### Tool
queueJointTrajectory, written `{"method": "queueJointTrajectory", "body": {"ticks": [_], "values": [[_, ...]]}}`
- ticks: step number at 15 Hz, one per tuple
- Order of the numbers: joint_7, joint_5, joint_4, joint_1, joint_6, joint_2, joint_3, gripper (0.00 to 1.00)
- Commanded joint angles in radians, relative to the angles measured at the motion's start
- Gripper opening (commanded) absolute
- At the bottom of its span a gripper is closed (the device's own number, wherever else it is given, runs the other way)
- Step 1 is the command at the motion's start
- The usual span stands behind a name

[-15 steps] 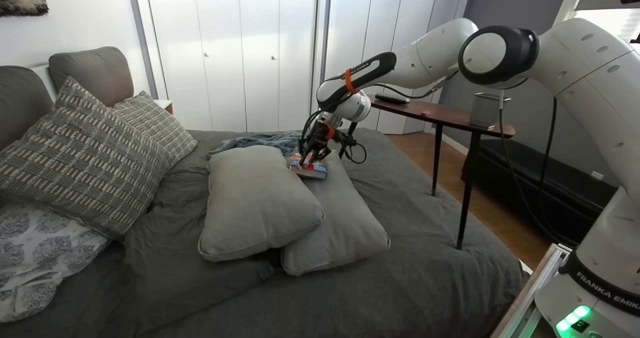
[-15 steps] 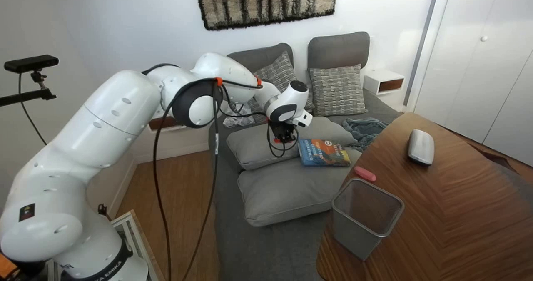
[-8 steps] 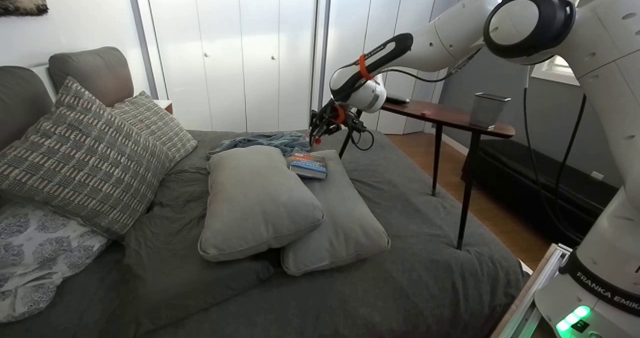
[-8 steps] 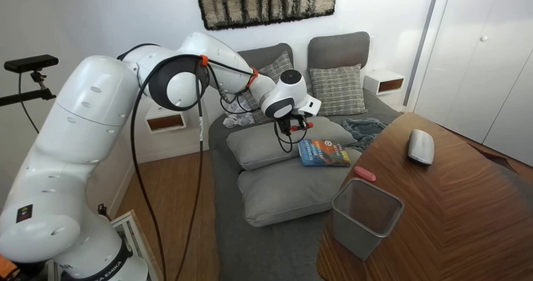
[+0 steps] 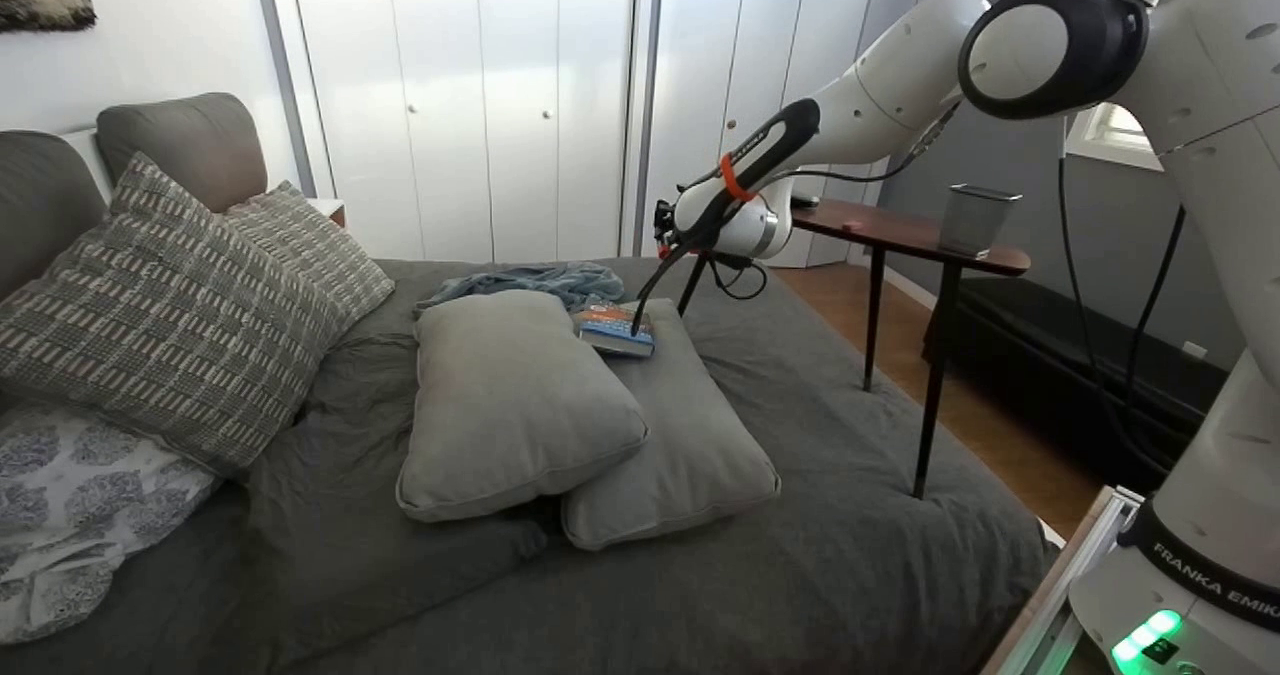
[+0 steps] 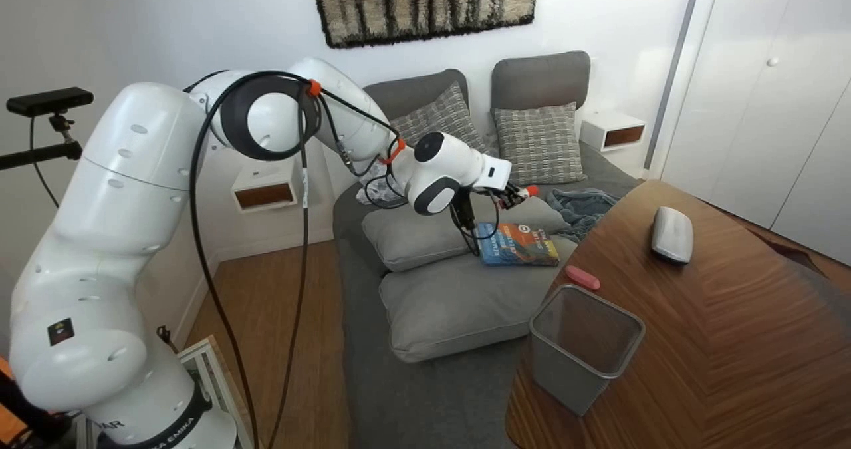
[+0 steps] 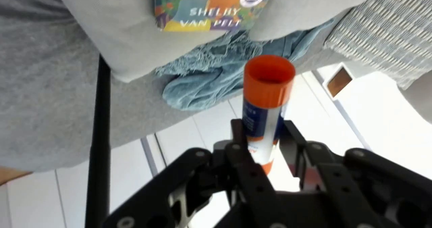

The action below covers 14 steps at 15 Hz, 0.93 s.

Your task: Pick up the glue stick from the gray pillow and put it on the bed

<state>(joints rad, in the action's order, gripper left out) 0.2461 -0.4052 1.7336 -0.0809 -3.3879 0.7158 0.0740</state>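
The glue stick [image 7: 266,82] has orange ends and a blue and white label. My gripper [image 7: 263,128] is shut on its middle, with one finger on each side, in the wrist view. In an exterior view an orange end of the glue stick [image 6: 531,190] sticks out of my gripper [image 6: 513,197], in the air above the far pillow and book. In an exterior view the arm hides most of the gripper [image 5: 665,225]. Two gray pillows [image 5: 520,405] lie overlapping on the bed [image 5: 820,575], which has a dark gray cover.
A book [image 6: 518,244] lies on the pillows. A blue cloth [image 6: 582,211] lies behind it on the bed. A wooden side table [image 6: 718,329] carries a mesh bin [image 6: 585,342], a pink item [image 6: 583,277] and a gray case [image 6: 672,235]. Its slim dark leg [image 5: 935,385] stands beside the bed.
My gripper has risen from low over the book and moved toward the side table. It has then tilted so the glue stick points toward the closet side. Pillows and book have not moved.
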Motion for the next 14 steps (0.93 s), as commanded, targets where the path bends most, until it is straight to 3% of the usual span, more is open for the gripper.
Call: {"method": "queueJointTrajectory", "body": {"ticks": [1,2,3,6,7,8,12,14], "values": [[0.016,-0.163,0.07,-0.203,-0.147,-0.004,0.233,0.08],[0.019,-0.193,0.076,-0.201,-0.136,-0.008,0.224,0.08],[0.004,-0.128,0.043,-0.147,-0.105,0.003,0.178,0.31],[0.004,-0.168,0.053,-0.182,-0.112,0.003,0.209,0.31],[0.0,-0.186,0.048,-0.203,-0.121,0.016,0.231,0.08],[-0.018,-0.229,0.043,-0.255,-0.134,0.039,0.296,0.08],[-0.034,-0.331,0.048,-0.37,-0.148,0.081,0.449,0.08],[-0.029,-0.337,0.052,-0.386,-0.137,0.076,0.474,0.08]]}}
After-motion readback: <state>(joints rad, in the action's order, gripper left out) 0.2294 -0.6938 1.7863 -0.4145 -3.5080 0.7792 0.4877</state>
